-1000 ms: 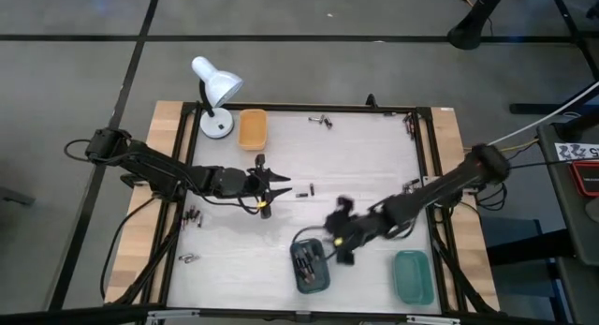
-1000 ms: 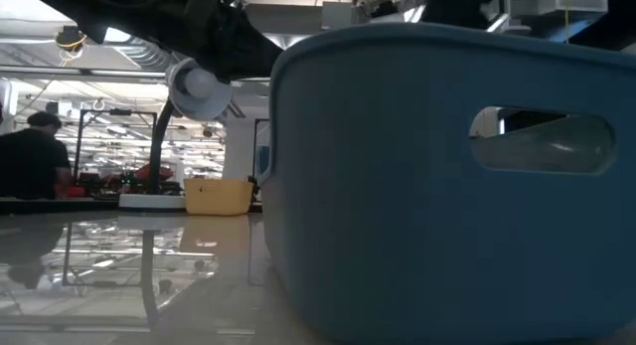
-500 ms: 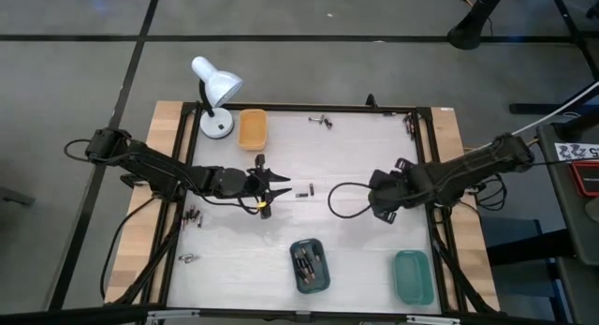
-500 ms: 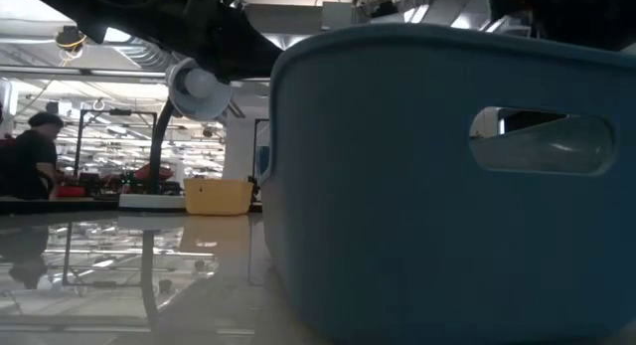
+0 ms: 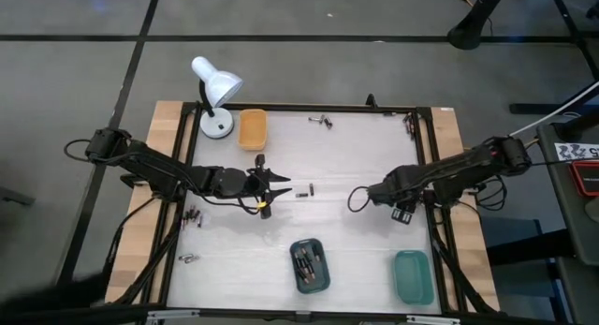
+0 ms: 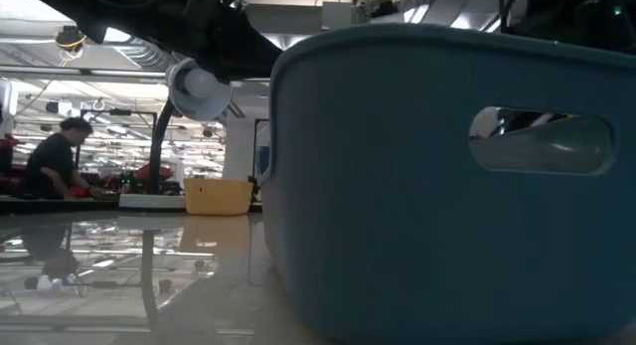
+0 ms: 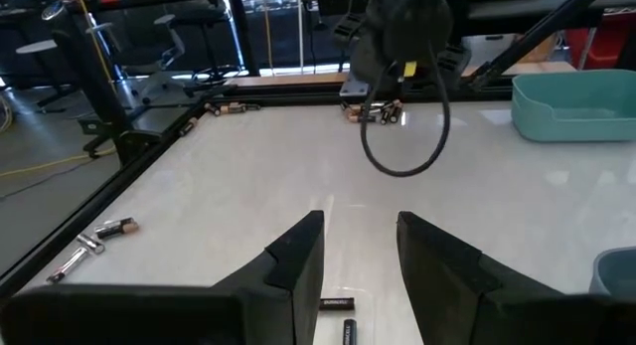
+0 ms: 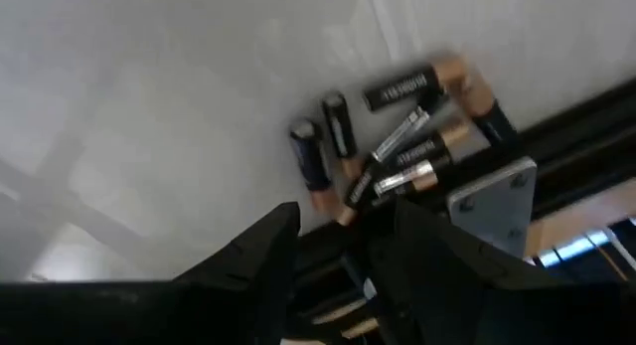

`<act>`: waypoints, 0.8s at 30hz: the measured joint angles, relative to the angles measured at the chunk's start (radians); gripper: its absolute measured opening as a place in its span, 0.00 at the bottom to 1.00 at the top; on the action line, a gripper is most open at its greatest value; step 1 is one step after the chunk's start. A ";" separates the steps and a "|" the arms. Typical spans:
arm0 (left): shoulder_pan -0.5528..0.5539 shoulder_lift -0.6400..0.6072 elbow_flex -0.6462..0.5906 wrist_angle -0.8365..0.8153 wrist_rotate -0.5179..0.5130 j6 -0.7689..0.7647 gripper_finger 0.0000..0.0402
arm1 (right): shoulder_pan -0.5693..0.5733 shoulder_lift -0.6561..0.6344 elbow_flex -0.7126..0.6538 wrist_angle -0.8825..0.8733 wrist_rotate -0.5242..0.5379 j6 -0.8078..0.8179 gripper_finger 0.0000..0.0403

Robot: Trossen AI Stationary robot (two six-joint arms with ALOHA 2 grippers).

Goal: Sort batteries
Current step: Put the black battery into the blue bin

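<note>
White tabletop [image 5: 356,156] in a black frame, set on wood and seen from above; grey floor around it.

Left gripper [image 5: 284,184]: near the table's centre, fingers [image 7: 298,256] parted with nothing between them. Two batteries [image 5: 304,191] lie on the white surface just beyond its tips, untouched.

Right gripper [image 8: 338,248]: at the right side of the table, near the frame rail, hanging over a small heap of batteries by the rail [image 8: 397,146]. Fingers stand apart; they seem empty, though the wrist view is tilted and blurred, so contact with the nearest battery cannot be ruled out. A looped black cable [image 5: 358,199] hangs from this arm.

Other batteries:
- a few at the far edge [image 5: 323,121];
- some at the far right corner [image 5: 411,126];
- a cluster at the left edge [image 5: 194,215];
- one or two at the near left [image 5: 188,258];
- several inside the dark teal tray [image 5: 310,265], near the front edge.

Other items: green tray [image 5: 413,276] at the front right; orange tray [image 5: 252,128] and white desk lamp [image 5: 215,93] at the far left. A person [image 6: 58,166] shows in the room behind, in the low view.
</note>
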 joint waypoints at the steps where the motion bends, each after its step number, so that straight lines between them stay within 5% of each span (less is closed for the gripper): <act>1: 0.000 0.000 0.000 -0.001 0.000 0.001 0.30 | -0.003 0.000 0.005 0.033 -0.004 -0.010 0.42; 24: 0.000 0.000 0.000 -0.002 0.000 0.009 0.30 | -0.023 0.294 0.005 0.065 -0.020 -0.120 0.42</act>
